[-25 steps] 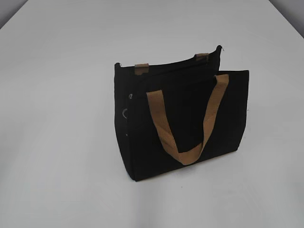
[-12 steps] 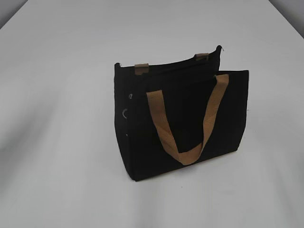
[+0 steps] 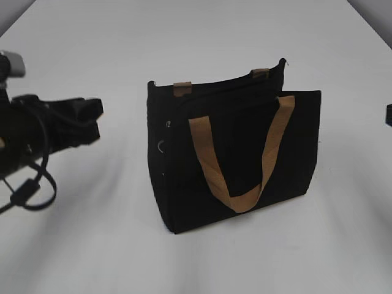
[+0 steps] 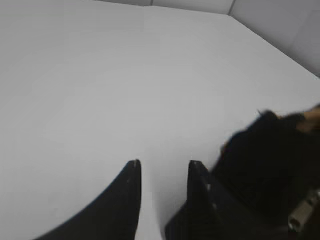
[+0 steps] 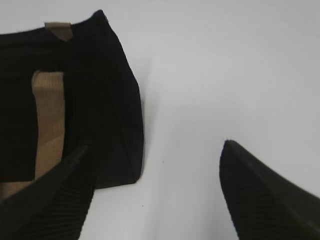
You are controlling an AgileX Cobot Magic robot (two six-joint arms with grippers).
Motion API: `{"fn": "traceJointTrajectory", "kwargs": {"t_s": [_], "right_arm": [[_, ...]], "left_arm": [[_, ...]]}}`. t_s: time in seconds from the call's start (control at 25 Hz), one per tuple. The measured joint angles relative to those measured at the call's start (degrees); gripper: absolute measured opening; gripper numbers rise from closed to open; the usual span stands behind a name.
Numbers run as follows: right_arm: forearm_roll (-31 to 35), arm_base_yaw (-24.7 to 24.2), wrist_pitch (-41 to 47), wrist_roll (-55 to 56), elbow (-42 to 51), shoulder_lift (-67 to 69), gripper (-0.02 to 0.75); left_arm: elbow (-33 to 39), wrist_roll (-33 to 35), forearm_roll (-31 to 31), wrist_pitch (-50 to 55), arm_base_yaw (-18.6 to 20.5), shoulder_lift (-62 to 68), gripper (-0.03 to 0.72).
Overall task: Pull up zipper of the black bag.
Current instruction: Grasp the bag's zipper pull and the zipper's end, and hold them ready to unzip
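Black bag (image 3: 245, 162) stands upright, its long top edge running left-right, between the partly open left hand (image 4: 162, 167) and spread-open right hand (image 5: 155, 150).

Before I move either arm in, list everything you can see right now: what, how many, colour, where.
black bag: one, black fabric, upright near the middle of the table.
loop handle: one seen plainly, tan webbing, hanging down the bag's front face.
tabs: two, tan, on the bag's top edge, one toward each end.
zipper: one, a small silver ring and slider, on the bag's left end panel; fine detail too small to tell.
table: one, white, under everything.
left gripper: one, black, left of the bag and apart from it; fingers slightly apart, holding nothing.
right gripper: one, black, fingers wide apart beside the bag's right end, holding nothing.
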Motion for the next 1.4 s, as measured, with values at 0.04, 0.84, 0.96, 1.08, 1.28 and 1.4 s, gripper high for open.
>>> {"fn": "traceJointTrajectory", "kwargs": {"t_s": [0.04,0.84,0.96,1.08,1.28,1.4], "right_arm": [[0.0,0.0,-0.26,-0.3,-0.27,2.69,0.592],[0.06,0.0,-3.12,-1.07,-5.19,8.56,0.592],[0.08,0.0,-3.12,-1.07,-5.19,8.56,0.592],[0.08,0.0,-3.12,-1.07,-5.19,8.56,0.592],[0.13,0.0,-3.12,-1.13,-5.19,8.56,0.592],[0.13,0.22,-3.12,-1.13,-5.19,8.56,0.592]], "left_arm": [[1.58,-0.19,0.0,-2.0,-1.42,0.98,0.242],[3.77,-2.59,18.69,-26.51,-4.44,22.18,0.419],[1.02,-2.97,18.97,-24.84,-4.44,23.63,0.42],[-2.28,-3.15,21.04,-19.06,-4.44,24.7,0.421],[-6.74,-3.15,24.5,-12.12,-4.44,24.81,0.419],[-9.36,-3.15,22.95,-7.69,-4.44,24.81,0.377]]}}
